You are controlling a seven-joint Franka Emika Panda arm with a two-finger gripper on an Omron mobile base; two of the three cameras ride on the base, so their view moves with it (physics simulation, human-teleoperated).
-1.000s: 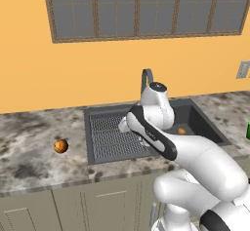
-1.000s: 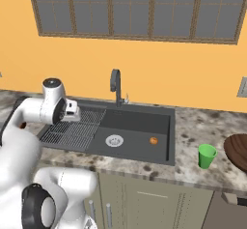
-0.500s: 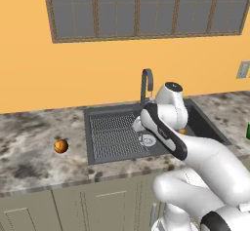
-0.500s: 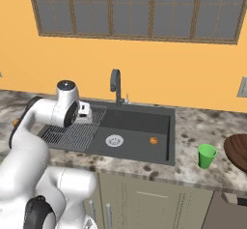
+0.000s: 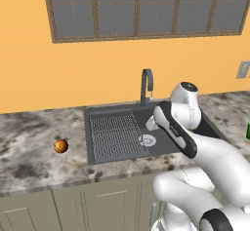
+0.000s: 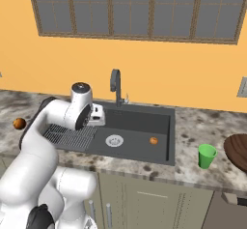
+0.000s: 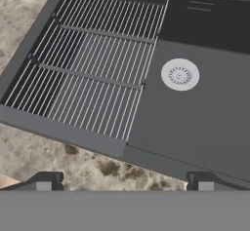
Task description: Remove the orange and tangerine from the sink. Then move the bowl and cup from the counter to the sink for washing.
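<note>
The dark grey sink (image 6: 140,119) has a ribbed grid (image 7: 93,59) on its left and a round silver drain (image 7: 180,74). One small orange-coloured fruit (image 6: 153,140) lies in the basin's right part. Another (image 5: 60,145) rests on the counter left of the sink (image 5: 105,159); which is the orange and which the tangerine I cannot tell. My gripper (image 6: 96,121) hovers over the sink near the grid's right edge, open, its fingertips (image 7: 46,181) wide apart with nothing between them. The green cup (image 6: 207,155) and the reddish-brown bowl (image 6: 239,148) stand on the counter right of the sink.
A curved dark faucet (image 6: 116,84) rises behind the sink. The speckled stone counter (image 6: 202,126) runs along an orange wall with a window above. The counter's front edge (image 7: 73,162) shows below the sink rim. A wall outlet (image 5: 242,69) sits at the far right.
The arm has swung right, from above the grid's left side towards the middle of the sink. The jaws have stayed open and empty. The fruits, cup and bowl have not moved.
</note>
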